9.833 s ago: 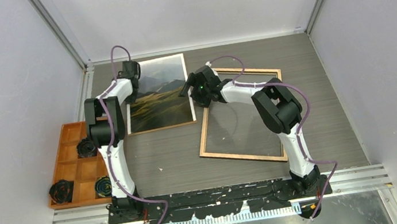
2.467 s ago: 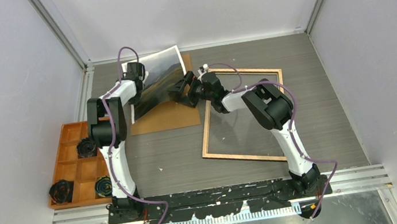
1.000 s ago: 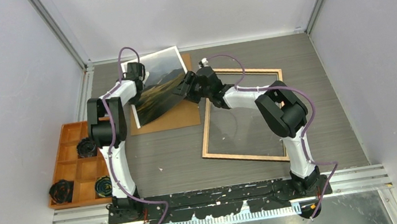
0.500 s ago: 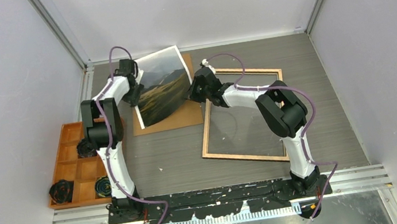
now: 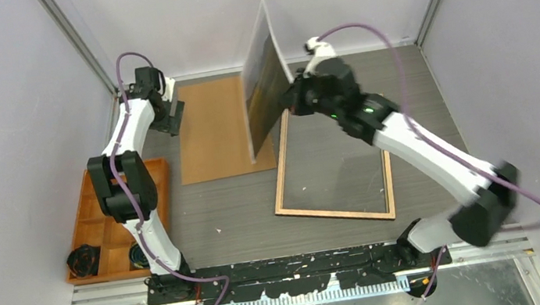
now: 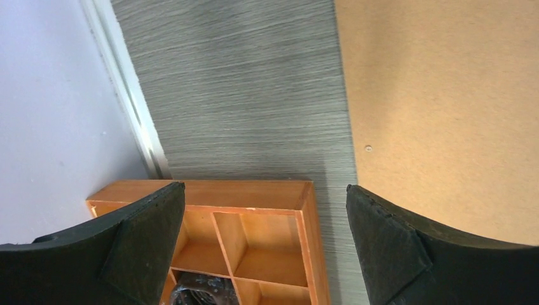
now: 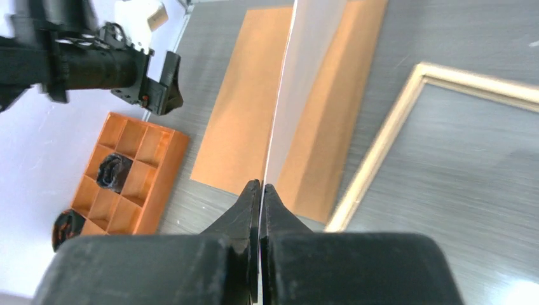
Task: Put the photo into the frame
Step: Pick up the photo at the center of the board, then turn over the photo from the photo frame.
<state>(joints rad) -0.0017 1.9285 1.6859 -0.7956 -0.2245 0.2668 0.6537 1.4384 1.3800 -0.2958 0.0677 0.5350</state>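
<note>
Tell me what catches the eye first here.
The photo stands out: it is held nearly upright, pinched at one edge by the right pincer, over the right edge of the brown backing board, beside the frame lying flat. The left pincer hangs wide open at the far left, holding nothing.

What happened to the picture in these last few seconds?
The left hand let go of the photo, opened and pulled back toward the left wall. The right hand shut on the photo's edge and lifted it off the backing board, so it stands nearly upright. The frame, backing board and tray stayed put.
</note>
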